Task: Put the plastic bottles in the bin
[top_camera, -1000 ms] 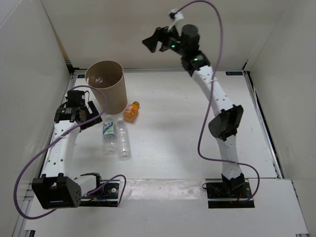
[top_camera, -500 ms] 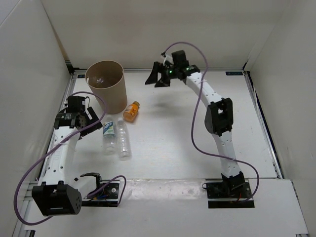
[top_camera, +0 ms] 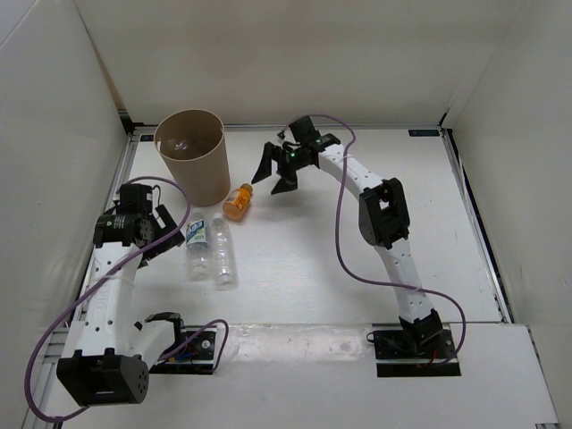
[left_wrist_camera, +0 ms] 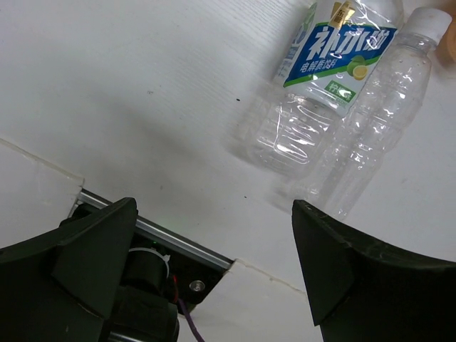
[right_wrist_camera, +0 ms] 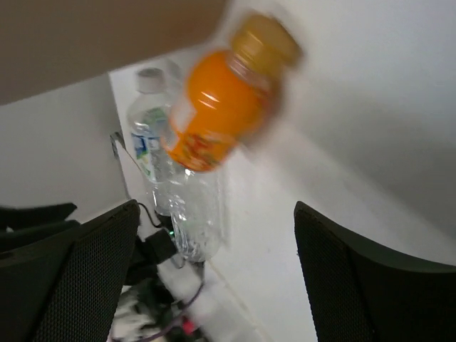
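Right arm first: it rises from its base, folds at the elbow and stretches toward the far left, wrist dipped, with the right gripper [top_camera: 273, 177] hanging near the middle of the table [top_camera: 313, 250]. Its jaws are spread wide and I see nothing between them. The orange bottle [top_camera: 237, 202] is short with an orange cap. It lies on its side just beside the foot of the bin [top_camera: 207, 179], to the left of that gripper and clear of both fingers. On the right wrist camera it is blurred, sitting ahead of the right gripper [right_wrist_camera: 215, 208] with the tan bin wall [right_wrist_camera: 107, 28] above it. The left arm runs up the left edge, wrist turned inward, and the left gripper [top_camera: 170, 234] is also released and holding nothing. Just to its right, two bottles lie side by side, touching: the white-green label bottle [top_camera: 197, 239], clear and crinkled, and the plain clear bottle [top_camera: 223, 257] with a white cap. The left wrist view shows both, the labelled one [left_wrist_camera: 313, 85] and the plain one [left_wrist_camera: 370, 135], beyond the left gripper [left_wrist_camera: 214, 206], untouched. Something glints inside the bin, but I cannot tell what.
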Controlling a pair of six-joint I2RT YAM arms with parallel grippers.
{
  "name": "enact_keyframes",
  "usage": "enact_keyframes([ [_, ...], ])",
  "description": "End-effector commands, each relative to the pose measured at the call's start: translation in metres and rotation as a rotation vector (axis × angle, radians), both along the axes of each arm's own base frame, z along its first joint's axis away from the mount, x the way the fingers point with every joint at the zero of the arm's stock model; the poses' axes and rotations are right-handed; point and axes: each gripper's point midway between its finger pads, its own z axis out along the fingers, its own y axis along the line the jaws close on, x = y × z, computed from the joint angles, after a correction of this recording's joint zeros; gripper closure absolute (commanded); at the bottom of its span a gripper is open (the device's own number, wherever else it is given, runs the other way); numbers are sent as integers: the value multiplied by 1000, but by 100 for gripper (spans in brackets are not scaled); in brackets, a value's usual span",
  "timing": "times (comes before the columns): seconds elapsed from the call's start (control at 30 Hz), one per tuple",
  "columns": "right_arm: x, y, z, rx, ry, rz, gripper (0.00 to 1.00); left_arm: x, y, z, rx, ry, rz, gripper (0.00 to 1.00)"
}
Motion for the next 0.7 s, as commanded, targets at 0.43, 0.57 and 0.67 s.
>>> enact_keyframes([
  [0.43, -64, 58, 19, -76, 508, -313, 10, -9, -15, 5, -84, -24, 9, 0],
  [0.57, -73, 59, -9, -86, 577, -298, 10, -10, -12, 14, -68, -21, 5, 0],
  [0.67, -67, 61, -27, -93, 576, -295, 10, -12, -11, 15, -63, -13, 6, 0],
])
